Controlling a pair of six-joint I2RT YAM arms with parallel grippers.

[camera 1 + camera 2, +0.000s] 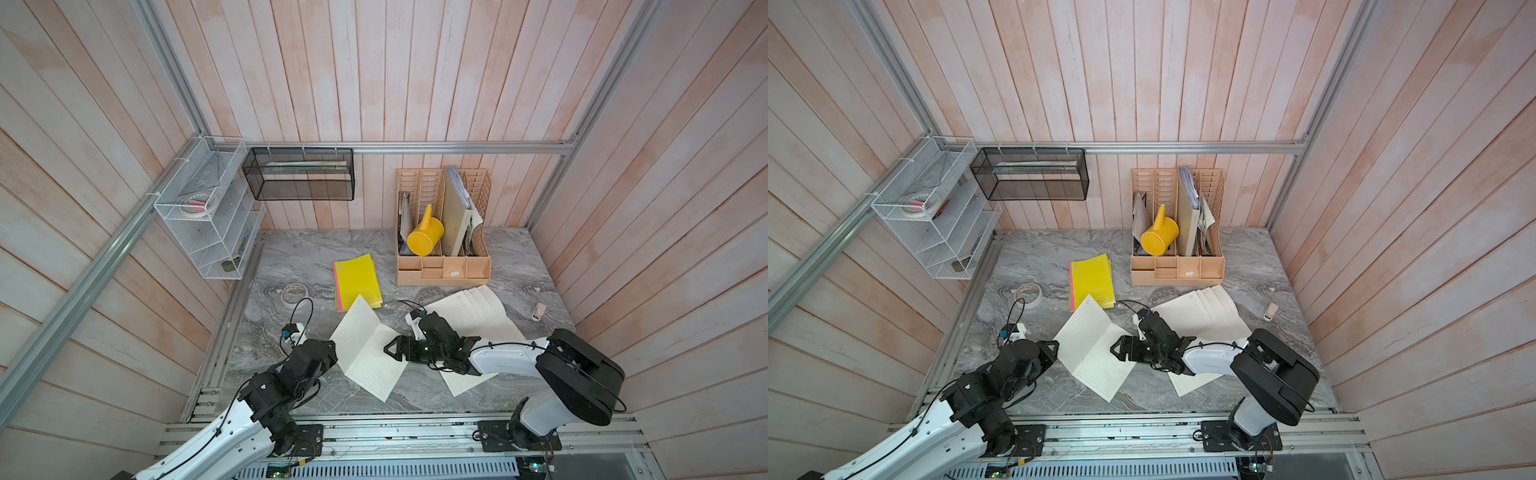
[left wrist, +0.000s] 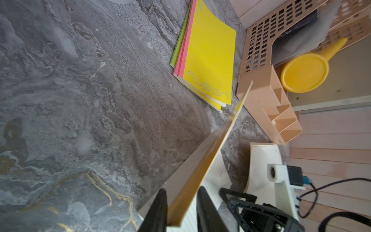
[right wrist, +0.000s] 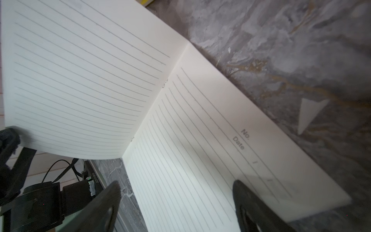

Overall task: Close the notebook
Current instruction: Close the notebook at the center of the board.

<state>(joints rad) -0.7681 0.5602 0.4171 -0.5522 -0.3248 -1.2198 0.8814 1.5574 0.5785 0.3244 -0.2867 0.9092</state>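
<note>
Top views, both alike, show the closing caught mid-fold. The notebook lies open on the grey tabletop between the two arms. Its half nearer the left arm is lifted off the surface and the other half lies flat. The left tool sits at the outer edge of the lifted half, and the right tool hovers at the outer edge of the flat half. Another open lined notebook lies beneath the right arm, and a stack of yellow notebooks lies just behind.

Left wrist view has the notebook edge-on, its yellow-backed leaf running between the left tool's fingers. The fingers stand slightly apart with a gap on one side, so the leaf looks loosely cradled rather than pinched.

Right wrist view shows the right tool spread wide. One of its fingers is over the flat page near the "Date" heading, and whether it touches the paper cannot be told. The lifted leaf curves up beyond the crease.

The step in hand appears to be swinging the raised half over. The next move likely calls for the left tool to carry that leaf past the crease and down, with the right tool clearing the flat page first.
</note>
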